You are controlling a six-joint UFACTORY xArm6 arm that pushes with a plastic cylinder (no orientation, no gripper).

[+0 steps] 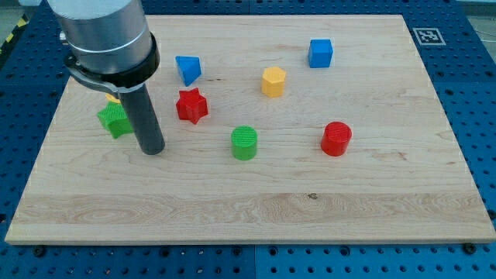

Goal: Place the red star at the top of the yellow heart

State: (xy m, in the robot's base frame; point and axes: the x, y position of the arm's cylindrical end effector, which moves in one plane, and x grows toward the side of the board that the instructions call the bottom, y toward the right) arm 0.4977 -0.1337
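- red star (191, 105): flat on the surface (256, 205), just to the view's right of my tip (152, 149) and slightly toward the view's top. Near the rod, not touching it.
- my tip: down on the surface, sitting between green star (114, 120) on the view's left and red star on the view's right. No block in contact with it as far as I can see.
- claw: none on this arm, only a straight dark rod (144, 116) under the grey housing (105, 35). Nothing to open or close, nothing held.
- yellow heart (113, 101): mostly hidden behind the rod and housing. Only a yellow sliver shows, to the view's left of my tip and toward the top, right against the top edge of green star. Shape can't be confirmed from that sliver.
- green star: just left of my tip, close to the rod; can't tell if it touches.
- blue block (187, 69): triangular-looking, toward the view's top-right of my tip, above red star.
- green cylinder (243, 142): to the view's right of my tip, about level with it, beyond red star.
- yellow hexagon block (273, 80): further right and toward the top.
- red cylinder (335, 138): well to the right, about level with my tip.
- blue cube (320, 53): far right and toward the view's top, well apart from the tip.
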